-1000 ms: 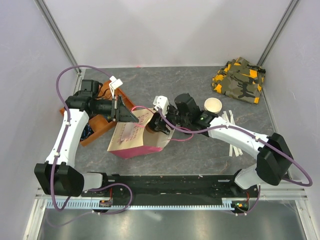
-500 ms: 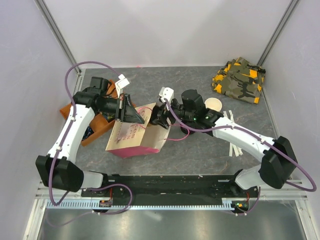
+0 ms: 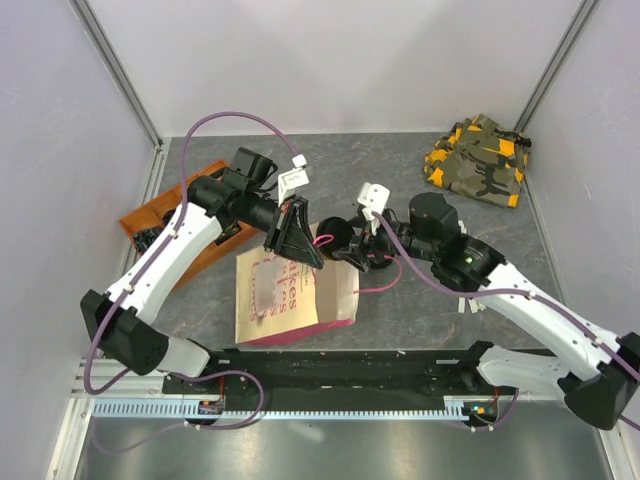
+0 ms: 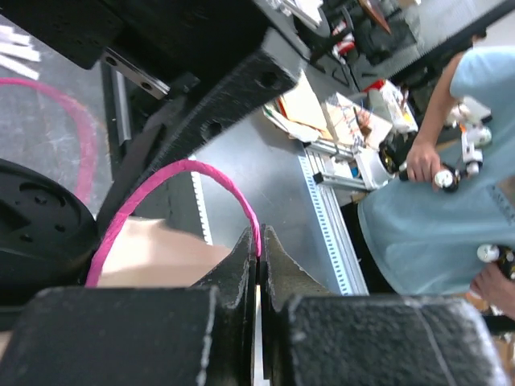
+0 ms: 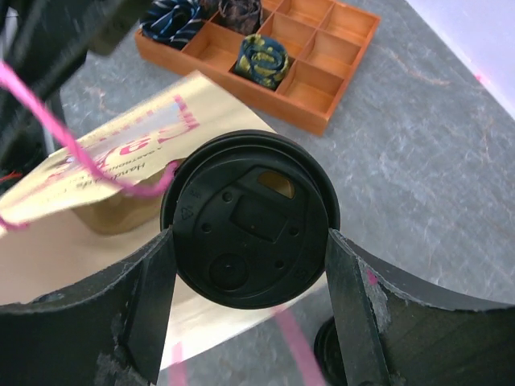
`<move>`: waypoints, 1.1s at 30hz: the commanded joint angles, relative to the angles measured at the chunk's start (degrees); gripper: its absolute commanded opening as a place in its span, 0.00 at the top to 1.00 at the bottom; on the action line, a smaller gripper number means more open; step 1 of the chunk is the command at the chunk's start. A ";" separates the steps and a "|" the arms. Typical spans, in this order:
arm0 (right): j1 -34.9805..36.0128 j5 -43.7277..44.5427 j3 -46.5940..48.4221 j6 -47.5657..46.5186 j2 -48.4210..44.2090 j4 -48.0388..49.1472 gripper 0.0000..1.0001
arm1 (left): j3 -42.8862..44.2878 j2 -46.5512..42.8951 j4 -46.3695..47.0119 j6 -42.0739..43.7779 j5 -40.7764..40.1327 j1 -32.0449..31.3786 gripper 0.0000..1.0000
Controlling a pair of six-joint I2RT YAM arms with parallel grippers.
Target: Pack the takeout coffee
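Note:
The takeout coffee shows its round black lid between my right gripper's fingers, which are shut on it. From above, the cup is held over the top edge of a tan paper bag with pink print. My left gripper is shut on the bag's pink cord handle and holds it up; from above, that gripper is just left of the cup. The bag's tan side lies left of the cup in the right wrist view.
An orange compartment tray with rolled ties sits at the left, also seen in the right wrist view. A camouflage cloth lies at the back right. White sticks lie by the right arm. A loose black lid lies on the table under the cup.
My left gripper moved right and slightly nearer with the pink handle, dragging the bag nearer and to the right. My right gripper moved right with the cup; its arm now covers the lidless cup.

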 commanded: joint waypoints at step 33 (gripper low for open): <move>4.57 -4.65 -1.92 -1.80 0.04 -3.01 0.55 | -13.12 -24.68 6.57 -5.72 -19.24 7.78 0.98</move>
